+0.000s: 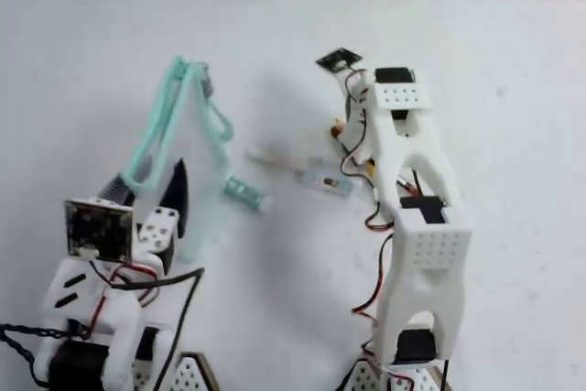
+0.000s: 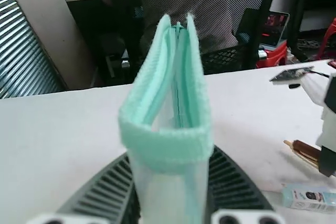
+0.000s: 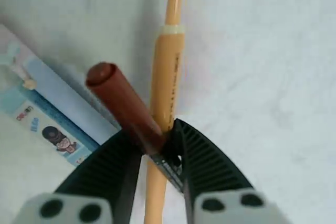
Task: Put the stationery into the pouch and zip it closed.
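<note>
My left gripper (image 2: 170,156) is shut on one end of the mint-green pouch (image 2: 168,103), whose clear sides and zipper band stretch away from it. In the high view the pouch (image 1: 179,107) stands on the table's left half, with the left gripper (image 1: 169,199) at its near end. My right gripper (image 3: 168,140) is shut on a brown pen (image 3: 126,103), held slanted over an orange pen (image 3: 168,61) that lies on the table. A blue box (image 3: 52,114) lies beside them.
Between the arms lie a thin pale pen (image 1: 275,164), the blue box (image 1: 328,180) and a small mint item (image 1: 245,191). The right arm (image 1: 403,135) stretches over the table's middle right. Bare white table lies at the far left and right.
</note>
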Controlling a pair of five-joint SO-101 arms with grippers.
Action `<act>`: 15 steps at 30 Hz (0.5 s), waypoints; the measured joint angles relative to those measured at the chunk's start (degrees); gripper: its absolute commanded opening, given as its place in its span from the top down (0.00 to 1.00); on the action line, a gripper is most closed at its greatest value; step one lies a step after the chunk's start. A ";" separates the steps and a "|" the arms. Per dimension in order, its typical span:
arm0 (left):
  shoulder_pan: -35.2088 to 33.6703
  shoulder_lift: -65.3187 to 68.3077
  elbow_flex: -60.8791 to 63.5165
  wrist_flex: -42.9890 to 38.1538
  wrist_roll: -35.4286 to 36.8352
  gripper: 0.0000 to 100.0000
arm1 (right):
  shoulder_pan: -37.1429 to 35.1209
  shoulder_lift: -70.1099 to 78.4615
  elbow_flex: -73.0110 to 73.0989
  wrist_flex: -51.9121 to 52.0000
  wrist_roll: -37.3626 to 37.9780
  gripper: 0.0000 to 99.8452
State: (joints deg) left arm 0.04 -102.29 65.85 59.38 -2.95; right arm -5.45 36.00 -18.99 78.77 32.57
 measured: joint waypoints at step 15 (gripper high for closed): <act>-6.86 0.62 0.88 -0.44 1.67 0.86 | -0.35 0.18 -4.66 0.79 -0.09 0.85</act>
State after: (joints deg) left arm -6.81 -101.67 66.73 58.95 -1.27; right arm -5.80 36.18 -23.65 79.56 32.48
